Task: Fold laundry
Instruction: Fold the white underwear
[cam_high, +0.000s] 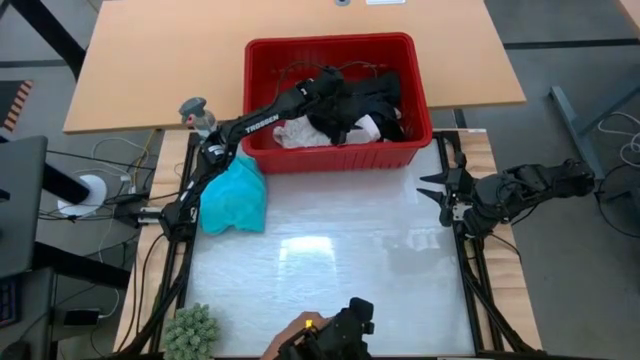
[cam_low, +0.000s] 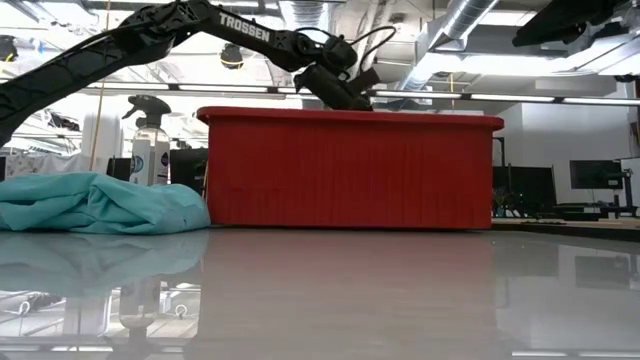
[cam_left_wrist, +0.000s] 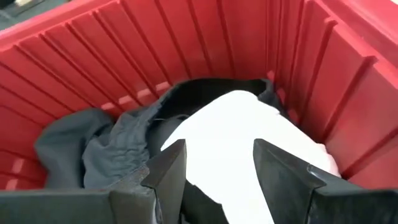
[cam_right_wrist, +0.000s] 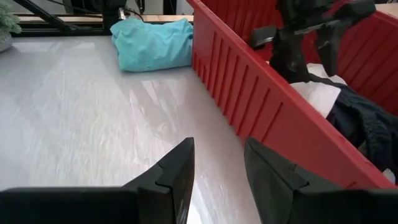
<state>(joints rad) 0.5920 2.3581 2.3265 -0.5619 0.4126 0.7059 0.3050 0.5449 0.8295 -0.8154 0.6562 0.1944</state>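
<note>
The red basket (cam_high: 340, 42) stands at the table's far edge with black (cam_high: 365, 100) and white (cam_high: 295, 135) garments heaped inside. My left gripper (cam_high: 335, 92) reaches in over the basket's rim (cam_low: 350, 110). It is open, its fingers (cam_left_wrist: 168, 165) standing above the white garment (cam_left_wrist: 242, 130), with a dark grey one (cam_left_wrist: 106, 152) beside it. A teal garment (cam_high: 235, 195) lies bunched on the table by the basket's left near corner. My right gripper (cam_high: 432, 187) waits open at the table's right edge, over bare tabletop (cam_right_wrist: 217, 146).
A small green fuzzy plant (cam_high: 190, 330) sits at the near left corner, and a spray bottle (cam_high: 197, 112) stands left of the basket. A dark device (cam_high: 335, 330) sits at the middle of the near edge. The white tabletop (cam_high: 330, 250) lies bare between the teal garment and the right arm.
</note>
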